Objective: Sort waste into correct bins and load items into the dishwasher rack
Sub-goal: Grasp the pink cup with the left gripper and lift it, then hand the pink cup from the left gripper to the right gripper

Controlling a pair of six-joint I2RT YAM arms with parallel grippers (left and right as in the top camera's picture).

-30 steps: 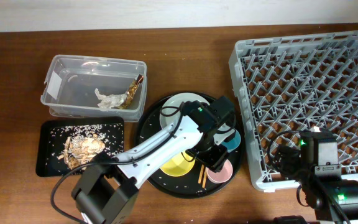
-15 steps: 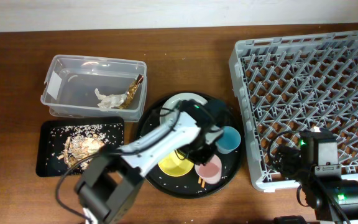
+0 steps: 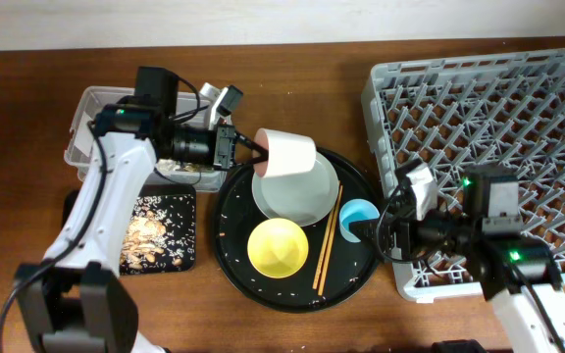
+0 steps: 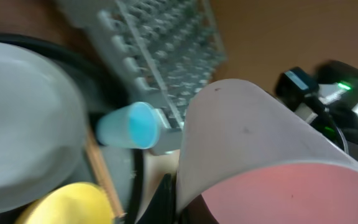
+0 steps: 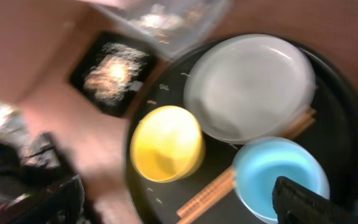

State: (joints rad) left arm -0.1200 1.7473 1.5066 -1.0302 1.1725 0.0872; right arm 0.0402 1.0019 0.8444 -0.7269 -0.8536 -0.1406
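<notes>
Overhead, the left gripper (image 3: 255, 147) was clamped on the pink cup (image 3: 290, 154), holding it tipped on its side above the grey plate's (image 3: 292, 196) far rim. The right gripper (image 3: 385, 233) — jaws spread wide — overlapped the light-blue cup (image 3: 361, 214) on the round black tray (image 3: 231, 235) in this view; whether they touched, I could not tell.
</notes>
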